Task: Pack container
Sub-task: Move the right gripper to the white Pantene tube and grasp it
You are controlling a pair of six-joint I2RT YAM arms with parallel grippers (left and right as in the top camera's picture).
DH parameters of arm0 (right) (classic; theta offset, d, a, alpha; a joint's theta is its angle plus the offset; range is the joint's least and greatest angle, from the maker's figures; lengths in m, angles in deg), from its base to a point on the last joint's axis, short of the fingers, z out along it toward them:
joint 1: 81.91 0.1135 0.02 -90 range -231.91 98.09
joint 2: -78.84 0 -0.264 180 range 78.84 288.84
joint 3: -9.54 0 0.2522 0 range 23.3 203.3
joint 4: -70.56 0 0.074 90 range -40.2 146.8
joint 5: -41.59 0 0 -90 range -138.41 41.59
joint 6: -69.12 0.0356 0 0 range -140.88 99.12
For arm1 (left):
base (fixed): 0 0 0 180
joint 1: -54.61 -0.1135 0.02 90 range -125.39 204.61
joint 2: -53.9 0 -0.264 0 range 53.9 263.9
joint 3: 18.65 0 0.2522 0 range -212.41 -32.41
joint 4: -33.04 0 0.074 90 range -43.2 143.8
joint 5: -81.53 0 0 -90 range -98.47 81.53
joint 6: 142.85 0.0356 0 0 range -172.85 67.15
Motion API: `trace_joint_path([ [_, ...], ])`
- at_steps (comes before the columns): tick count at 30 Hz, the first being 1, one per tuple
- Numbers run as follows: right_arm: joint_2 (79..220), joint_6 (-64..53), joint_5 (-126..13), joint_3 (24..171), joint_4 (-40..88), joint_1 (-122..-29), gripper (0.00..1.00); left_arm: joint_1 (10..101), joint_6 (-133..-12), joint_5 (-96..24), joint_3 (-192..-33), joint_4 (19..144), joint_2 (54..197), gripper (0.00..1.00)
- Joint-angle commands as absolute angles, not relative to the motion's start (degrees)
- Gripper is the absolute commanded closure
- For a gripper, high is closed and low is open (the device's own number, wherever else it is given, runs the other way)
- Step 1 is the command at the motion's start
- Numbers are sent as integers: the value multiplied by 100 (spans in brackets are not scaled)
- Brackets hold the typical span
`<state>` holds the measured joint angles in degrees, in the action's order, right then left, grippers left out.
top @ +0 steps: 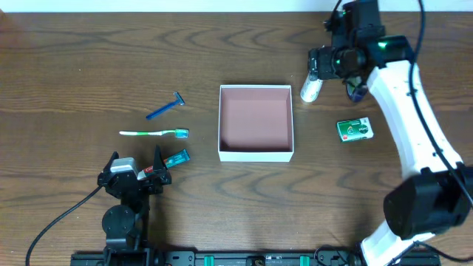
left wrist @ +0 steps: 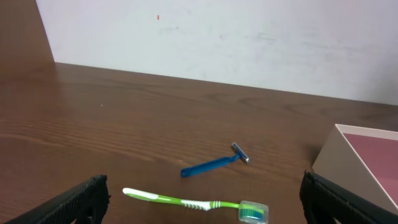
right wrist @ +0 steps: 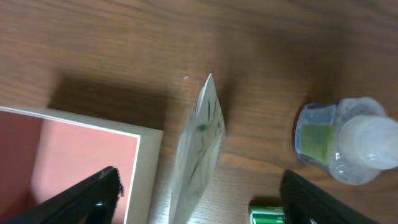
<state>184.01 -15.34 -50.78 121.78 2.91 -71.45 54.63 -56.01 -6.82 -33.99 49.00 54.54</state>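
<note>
The container (top: 255,154), a shallow white box with a pinkish-brown inside, sits mid-table with nothing in it. A white tube (top: 311,88) lies just off its far right corner. My right gripper (top: 319,74) hovers over the tube, open. In the right wrist view the tube (right wrist: 198,146) lies between the open jaws (right wrist: 199,180), beside the container's rim (right wrist: 147,168). My left gripper (top: 136,159) is open and empty near the front left. In the left wrist view its jaws (left wrist: 205,208) frame a green toothbrush (left wrist: 186,201).
A blue razor (top: 166,107), the green toothbrush (top: 154,133) and a small teal tube (top: 176,158) lie left of the container. A green packet (top: 355,130) lies to its right. A clear bottle (right wrist: 345,140) lies beside the white tube.
</note>
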Motion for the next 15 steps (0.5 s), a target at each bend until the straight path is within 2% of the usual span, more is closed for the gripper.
trace_joint_path([
  [1,18608,-1252,-4643,12296,337,-7020,23,5432,-5573,-656,-3264,5088,5450,2],
  [9,18742,-1191,-4492,12296,523,-7016,46,5430,-5573,-658,-3264,5085,5450,2],
  [15,18742,-1237,-4372,12296,608,-7016,53,5432,-5573,-658,-3264,5088,5450,2],
])
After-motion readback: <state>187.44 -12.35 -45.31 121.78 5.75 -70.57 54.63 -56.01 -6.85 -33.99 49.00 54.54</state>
